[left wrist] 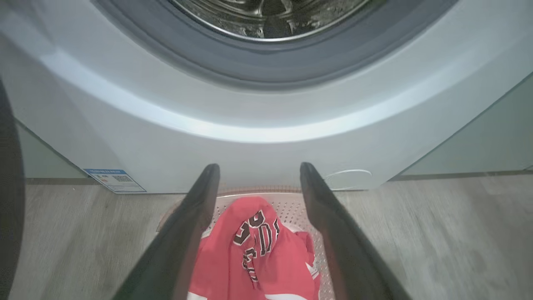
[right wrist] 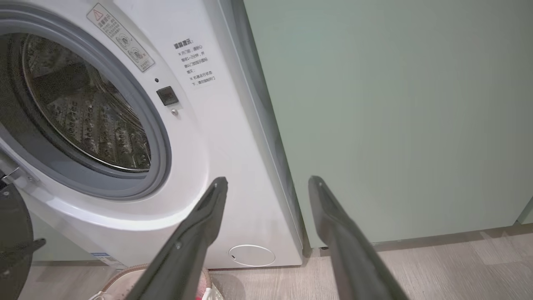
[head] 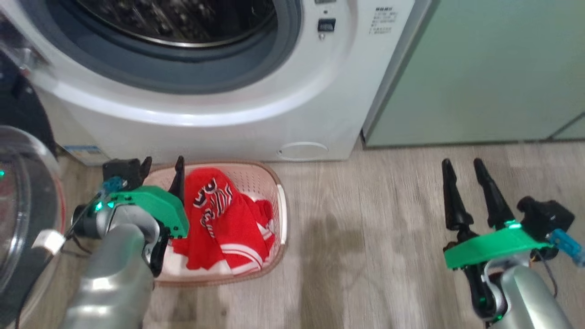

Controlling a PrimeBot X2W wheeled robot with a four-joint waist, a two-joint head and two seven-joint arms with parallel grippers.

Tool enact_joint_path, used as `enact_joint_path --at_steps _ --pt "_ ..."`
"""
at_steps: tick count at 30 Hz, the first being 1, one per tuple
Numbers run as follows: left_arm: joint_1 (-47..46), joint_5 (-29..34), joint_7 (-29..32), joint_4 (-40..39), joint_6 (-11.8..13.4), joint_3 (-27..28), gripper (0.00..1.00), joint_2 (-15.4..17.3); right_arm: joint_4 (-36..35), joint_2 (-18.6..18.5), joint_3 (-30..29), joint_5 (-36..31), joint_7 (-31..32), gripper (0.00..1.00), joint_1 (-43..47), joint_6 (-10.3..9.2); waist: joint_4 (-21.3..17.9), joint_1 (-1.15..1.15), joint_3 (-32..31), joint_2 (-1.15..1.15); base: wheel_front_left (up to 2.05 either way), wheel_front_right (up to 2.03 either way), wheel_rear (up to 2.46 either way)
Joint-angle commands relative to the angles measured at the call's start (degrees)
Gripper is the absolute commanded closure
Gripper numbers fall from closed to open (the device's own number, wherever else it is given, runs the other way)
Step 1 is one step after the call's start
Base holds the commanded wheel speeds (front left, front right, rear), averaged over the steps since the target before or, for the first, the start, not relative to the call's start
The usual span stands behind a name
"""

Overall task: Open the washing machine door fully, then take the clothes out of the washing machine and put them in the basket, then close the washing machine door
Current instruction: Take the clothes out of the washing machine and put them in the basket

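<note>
While bright red white-trimmed clothes [head: 228,219] lie in the cream perforated plastic basket [head: 275,177], the left gripper [head: 162,161] hangs over them — fingers spread, empty. Right gripper [head: 462,161] spread too — empty.

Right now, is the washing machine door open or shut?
Open. The washing machine door stands swung out at the left of the head view, and the grey gasket and metal drum are uncovered.

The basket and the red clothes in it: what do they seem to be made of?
The basket looks like moulded plastic, cream and matte: regular rows of small holes, a stiff brown rim. The clothes look like thin soft fabric, perhaps a synthetic sports knit: they fold loosely, with white stripes and dark lettering. The exact fibre cannot be told.
</note>
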Motion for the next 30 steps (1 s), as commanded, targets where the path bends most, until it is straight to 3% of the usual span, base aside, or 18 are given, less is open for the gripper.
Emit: enact_joint_path --at_steps 1,8,15,30 --pt "1.28 0.30 -0.76 -4.52 0.50 3.31 0.00 2.23 -1.42 -0.45 1.37 0.29 -0.36 0.00 0.86 -0.03 0.95 0.00 -3.15 0.00 0.00 0.00 0.00" --pt "10.04 3.07 -0.77 -19.48 2.38 10.19 0.00 2.88 -1.37 -0.45 0.98 0.40 -0.36 0.00 3.14 -0.03 1.46 0.00 -7.32 0.00 0.00 0.00 0.00" --pt "18.44 4.45 -0.77 -28.42 3.79 15.38 0.00 2.86 -1.60 -0.11 0.78 0.26 -0.36 0.00 4.79 -0.03 1.63 0.00 -10.12 0.00 0.00 0.00 0.00" --pt "28.14 4.65 -0.77 -36.43 3.81 17.32 0.00 2.39 -2.15 0.73 -0.74 0.14 -0.36 0.00 7.87 -0.03 2.40 0.00 -13.64 0.00 0.00 0.00 0.00"
